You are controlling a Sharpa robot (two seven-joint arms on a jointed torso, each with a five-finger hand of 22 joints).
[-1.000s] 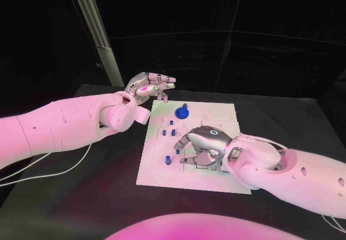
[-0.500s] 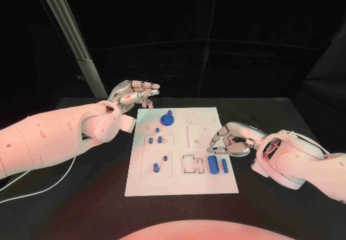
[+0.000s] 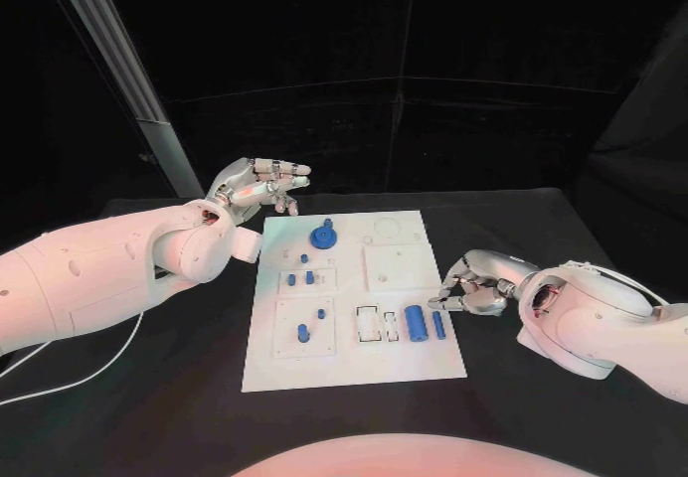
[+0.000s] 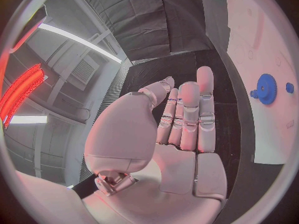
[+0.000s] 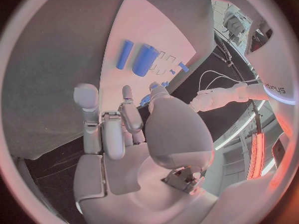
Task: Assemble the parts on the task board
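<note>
The white task board (image 3: 405,266) lies in the middle of the black table. On it a blue gear (image 3: 324,237) stands at the far end, with small blue pegs (image 3: 298,279) and two more blue pieces (image 3: 304,331) along the left side. A thick blue cylinder (image 3: 416,323) and a thin one (image 3: 438,325) lie side by side near the right edge. My right hand (image 3: 470,283) hovers at the board's right edge just beyond those cylinders, fingers half bent and apart, holding nothing. My left hand (image 3: 259,185) is raised past the far left corner, fingers straight and empty. The left wrist view shows the gear (image 4: 266,88), the right wrist view both cylinders (image 5: 146,59).
A slanted metal post (image 3: 141,104) rises behind the table's far left corner. A white cable (image 3: 65,373) trails over the table under my left arm. Black tabletop (image 3: 531,397) surrounds the board.
The camera has shifted. My right hand has left the near middle of the board for its right edge, uncovering the two cylinders. My left hand stays raised.
</note>
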